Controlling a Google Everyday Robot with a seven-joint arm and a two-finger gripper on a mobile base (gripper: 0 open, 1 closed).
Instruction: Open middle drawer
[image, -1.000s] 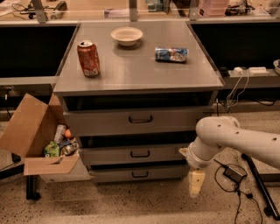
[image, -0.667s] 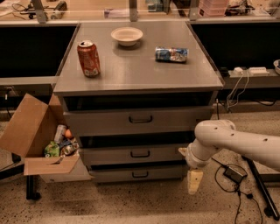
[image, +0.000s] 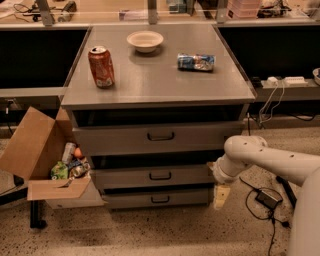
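A grey metal cabinet has three stacked drawers. The middle drawer has a medium-height front and a small dark loop handle at its centre. It lies between the taller top drawer and the shorter bottom drawer. My gripper hangs pointing down from the white arm, just right of the cabinet's lower right corner. It is level with the bottom drawer, well right of the middle handle, and holds nothing that I can see.
On the cabinet top stand a red soda can, a white bowl and a lying blue-white can. An open cardboard box of trash stands at the left. Cables and a power adapter lie on the floor at the right.
My gripper has moved slightly down, closer to the cabinet's right side. The drawers have not moved.
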